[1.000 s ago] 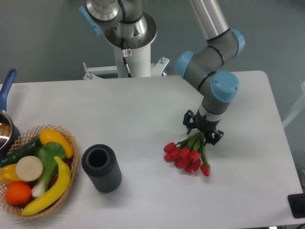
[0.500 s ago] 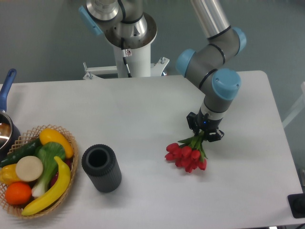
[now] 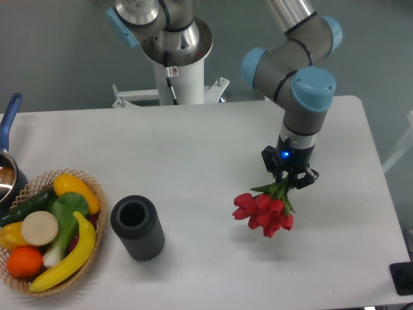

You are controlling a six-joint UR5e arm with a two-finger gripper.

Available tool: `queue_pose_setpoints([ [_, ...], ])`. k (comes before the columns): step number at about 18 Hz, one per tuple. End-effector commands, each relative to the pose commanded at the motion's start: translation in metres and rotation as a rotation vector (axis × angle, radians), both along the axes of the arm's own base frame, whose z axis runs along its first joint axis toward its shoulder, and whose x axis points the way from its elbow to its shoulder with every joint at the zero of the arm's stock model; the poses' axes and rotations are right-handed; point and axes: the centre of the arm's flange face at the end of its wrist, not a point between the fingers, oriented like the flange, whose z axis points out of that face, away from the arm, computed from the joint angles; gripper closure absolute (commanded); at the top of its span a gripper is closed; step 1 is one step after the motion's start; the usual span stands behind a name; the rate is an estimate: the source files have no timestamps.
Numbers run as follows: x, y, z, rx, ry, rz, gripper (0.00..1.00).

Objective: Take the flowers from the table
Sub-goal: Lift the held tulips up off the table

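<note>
The flowers (image 3: 264,210) have moved since a moment ago: back then the red heads lay lower and more to the left, and now the whole bunch sits higher and more to the right, with the arm more upright above it. The red heads look bunched closer together than before. The gripper (image 3: 288,177) is closed tight on the green stems, near the top of the bunch, and the red heads hang down and to the left under it. It is hard to tell if the lowest red heads touch the table (image 3: 193,148) or hang just above it. A small blue light shines on the arm just above the gripper. On the left side of the table stands a dark grey cup (image 3: 137,227), upright and open at the top. Further left is a woven basket (image 3: 97,194) with a banana (image 3: 68,258), an orange (image 3: 24,261), a yellow pepper (image 3: 75,189) and a leafy green vegetable (image 3: 64,216) in it. A pot with a blue handle (image 3: 8,123) peeks in at the left edge.
</note>
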Motion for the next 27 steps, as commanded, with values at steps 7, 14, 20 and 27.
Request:
queue_pose_setpoints([
  [7,0.0,0.008,0.074,-0.029,-0.079,-0.014,0.67],
  [14,0.021,0.023,0.117,0.128,-0.082,-0.047,0.67],
  [20,0.036,0.019,0.131,0.126,-0.089,-0.059,0.67],
  [27,0.036,0.018,0.135,0.175,-0.111,-0.047,0.67],
])
